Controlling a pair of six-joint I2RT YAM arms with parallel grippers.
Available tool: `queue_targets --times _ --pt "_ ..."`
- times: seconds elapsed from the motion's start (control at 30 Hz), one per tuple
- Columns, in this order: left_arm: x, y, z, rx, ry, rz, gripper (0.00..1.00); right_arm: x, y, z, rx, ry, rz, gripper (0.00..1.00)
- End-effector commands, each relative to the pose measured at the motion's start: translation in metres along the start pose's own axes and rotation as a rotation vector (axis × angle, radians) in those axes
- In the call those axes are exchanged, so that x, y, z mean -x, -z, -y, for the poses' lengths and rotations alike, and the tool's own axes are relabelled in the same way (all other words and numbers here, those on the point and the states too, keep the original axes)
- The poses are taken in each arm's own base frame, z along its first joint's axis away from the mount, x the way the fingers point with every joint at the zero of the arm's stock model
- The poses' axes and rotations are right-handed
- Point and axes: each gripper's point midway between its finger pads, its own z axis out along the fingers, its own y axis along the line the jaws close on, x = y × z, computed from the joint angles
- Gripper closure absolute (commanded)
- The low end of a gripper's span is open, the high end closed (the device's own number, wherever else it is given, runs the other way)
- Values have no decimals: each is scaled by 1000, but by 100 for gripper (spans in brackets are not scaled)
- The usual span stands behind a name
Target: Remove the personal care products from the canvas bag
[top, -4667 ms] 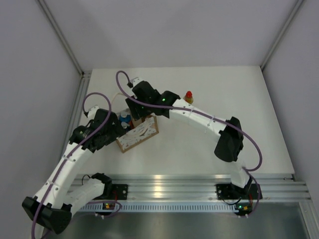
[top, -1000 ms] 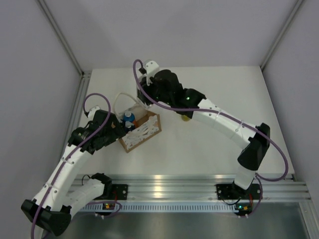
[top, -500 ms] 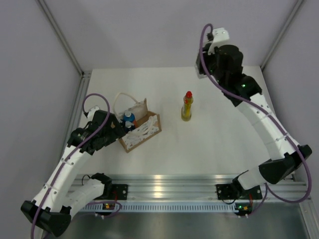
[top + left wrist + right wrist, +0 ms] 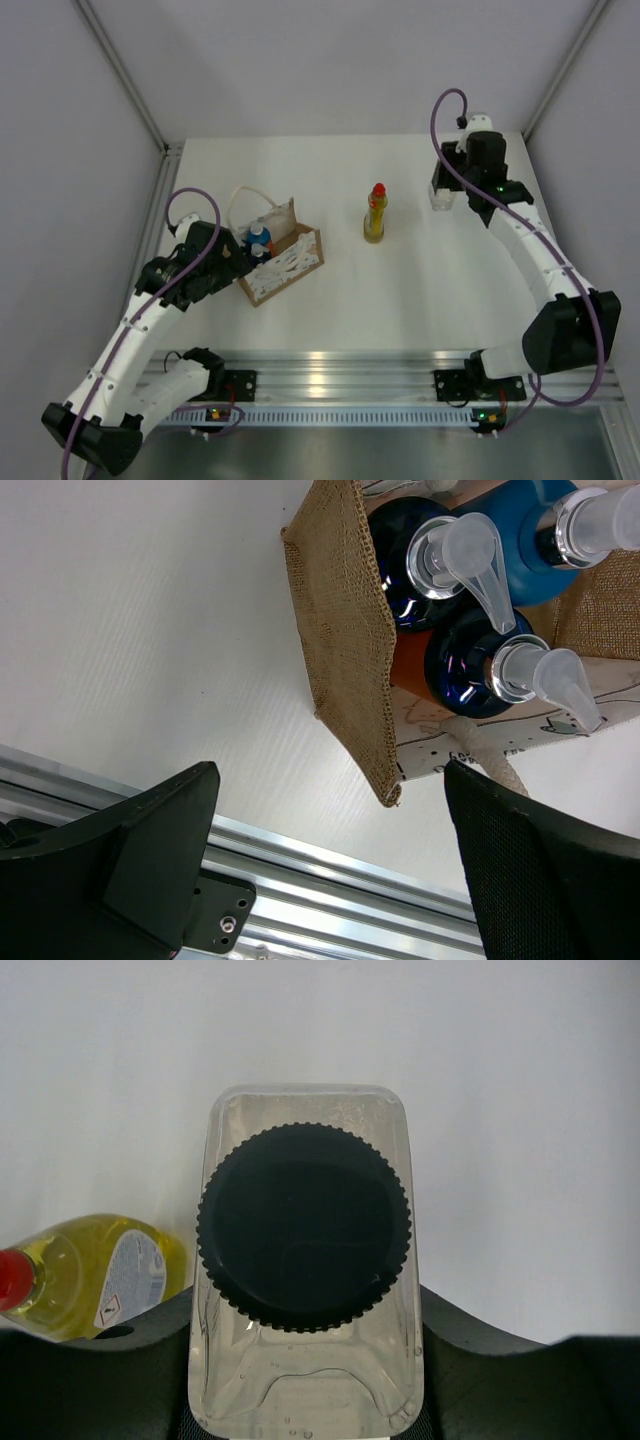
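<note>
The canvas bag stands at the left of the table, its burlap wall close in the left wrist view. Inside are two dark blue bottles with clear pumps and a blue bottle. My left gripper is open at the bag's left end, the bag's corner between its fingers. The yellow bottle with red cap stands mid-table, and shows in the right wrist view. My right gripper is shut on the whitish square bottle at the back right.
The bag's white rope handle loops out behind it. An aluminium rail runs along the near table edge. Grey walls close in the back and sides.
My right arm has swung from the bag across to the back right, carrying the whitish square bottle. The yellow bottle is now uncovered. The left arm has stayed put.
</note>
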Motion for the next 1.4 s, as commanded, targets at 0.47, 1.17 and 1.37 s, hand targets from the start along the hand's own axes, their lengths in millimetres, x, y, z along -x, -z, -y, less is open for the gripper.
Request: queue_targets --times 0.47,1.17,1.37 --pt "6 5 6 -42 14 29 2 24 -40 -38 245 19 301 100" --pt "4 5 5 -44 20 25 2 -41 -68 -46 293 170 272 100" --pt "4 6 5 -45 23 26 2 -55 -67 -44 289 154 262 88"
